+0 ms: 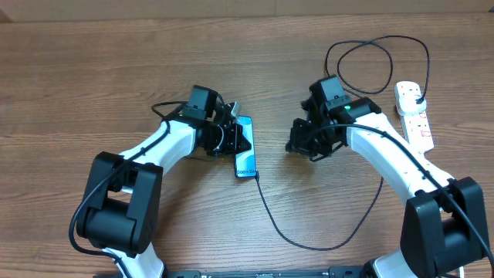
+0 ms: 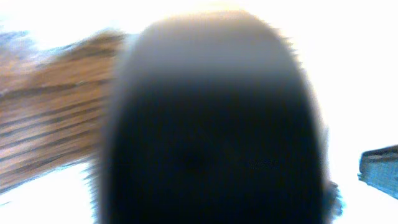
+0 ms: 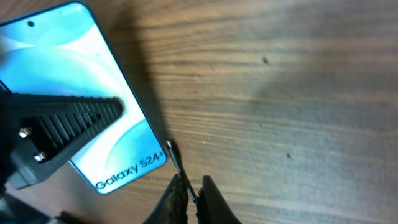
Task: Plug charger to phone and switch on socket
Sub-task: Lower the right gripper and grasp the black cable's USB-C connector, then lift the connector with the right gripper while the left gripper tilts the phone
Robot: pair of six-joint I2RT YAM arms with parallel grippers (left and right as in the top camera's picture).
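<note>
The phone (image 1: pixel 245 148) lies left of centre, its light-blue screen (image 3: pixel 93 74) lit. My left gripper (image 1: pixel 230 137) is at its left edge with one ribbed finger (image 3: pixel 74 115) across the screen. Its own view is a dark blur, so I cannot tell whether it clamps or only presses. The charger (image 1: pixel 309 245) runs from the phone's near corner round the front and back to its black plug (image 1: pixel 417 98) in the socket (image 1: pixel 414 116). Its tip (image 3: pixel 168 147) lies beside the corner at the text end. My right gripper (image 1: pixel 293 147) (image 3: pixel 192 182) is shut, right of the phone and apart from the cable.
The black cable makes a wide loop (image 1: pixel 378 48) at the back right, behind my right arm. The socket lies along the right edge of the wooden table (image 1: pixel 93 69). Both arm bases (image 1: pixel 116 208) (image 1: pixel 444 224) stand at the front edge.
</note>
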